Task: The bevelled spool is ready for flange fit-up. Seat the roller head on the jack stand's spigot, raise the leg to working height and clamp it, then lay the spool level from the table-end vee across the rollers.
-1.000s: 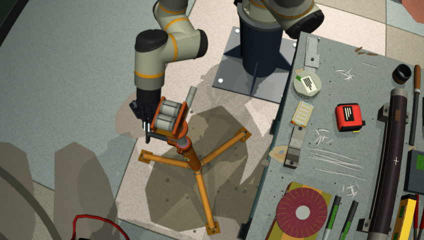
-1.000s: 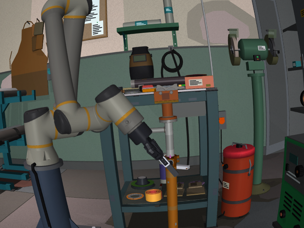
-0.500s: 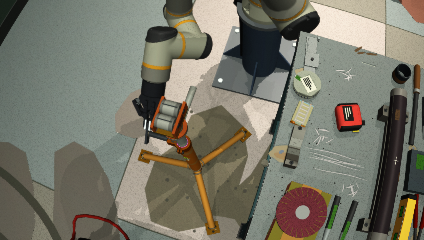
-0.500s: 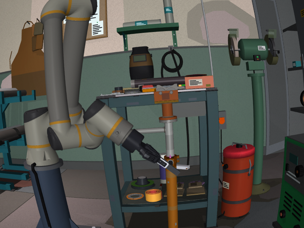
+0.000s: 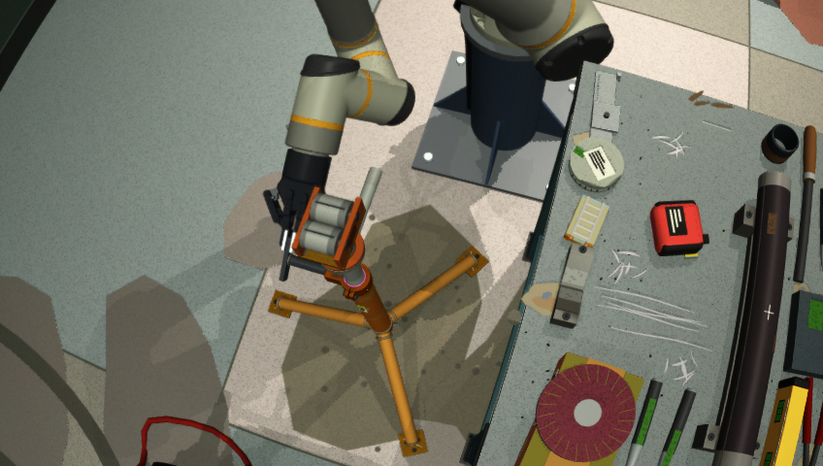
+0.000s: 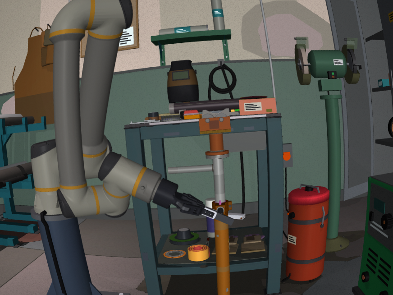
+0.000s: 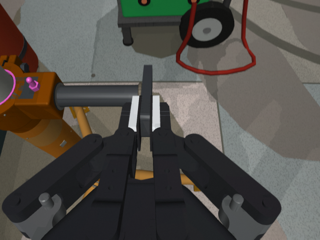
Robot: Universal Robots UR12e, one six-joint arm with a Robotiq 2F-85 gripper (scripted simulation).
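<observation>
The dark clamp handle (image 7: 145,101) is a flat bar at the end of a dark grey screw shaft (image 7: 96,95) that runs into the orange clamp collar (image 7: 32,96) on the jack stand's column. The orange tripod jack stand (image 5: 369,312) stands on the floor beside the work table, its grey inner leg (image 6: 219,177) raised high, with the orange two-roller head (image 5: 329,228) seated on top near table height. The long dark spool (image 5: 762,312) lies on the table. My gripper (image 7: 145,109) reaches in from the left at collar height and is closed on the clamp handle.
The stand's orange column (image 6: 223,256) and feet lie close below my fingers. The table (image 5: 664,260) carries a red tape measure (image 5: 676,227), a flap disc (image 5: 586,413) and small tools. A green welder (image 7: 165,2) with a red cable (image 7: 213,64) sits on the floor ahead.
</observation>
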